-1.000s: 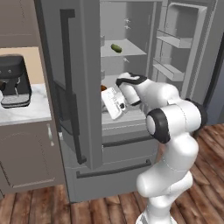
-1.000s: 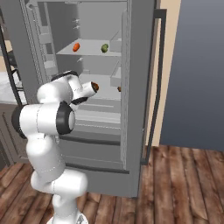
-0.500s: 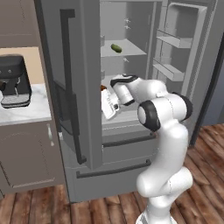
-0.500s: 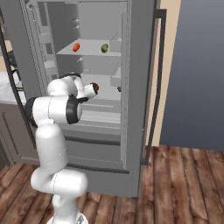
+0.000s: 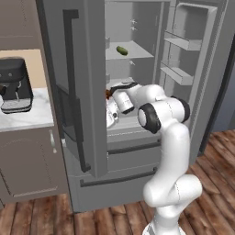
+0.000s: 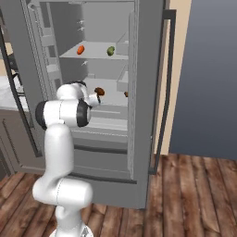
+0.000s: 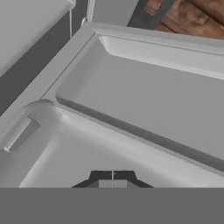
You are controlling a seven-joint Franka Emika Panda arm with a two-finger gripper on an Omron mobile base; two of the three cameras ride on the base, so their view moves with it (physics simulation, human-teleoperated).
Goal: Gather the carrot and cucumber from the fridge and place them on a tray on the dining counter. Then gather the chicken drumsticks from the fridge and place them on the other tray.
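The fridge (image 5: 87, 137) stands open. On its upper shelf lie an orange carrot (image 6: 80, 49) and a green cucumber (image 6: 111, 51), the cucumber (image 5: 122, 50) also seen from the left base. Two brown chicken drumsticks rest on the middle shelf, one (image 6: 99, 91) just beside my hand, the other (image 6: 126, 94) farther right. My arm reaches in at middle-shelf height. The gripper (image 7: 112, 176) is shut with nothing between its fingertips and points down at a grey fridge bin (image 7: 144, 100). No tray is in view.
The left fridge door (image 5: 75, 87) stands close beside my hand, and the right door (image 5: 193, 69) with its shelves hangs open. A coffee machine (image 5: 14, 85) sits on the counter to the left. Wooden floor (image 6: 194, 194) spreads around the base.
The forearm has swung toward the left side of the fridge and the hand has dropped lower at the middle shelf. The gripper stays shut.
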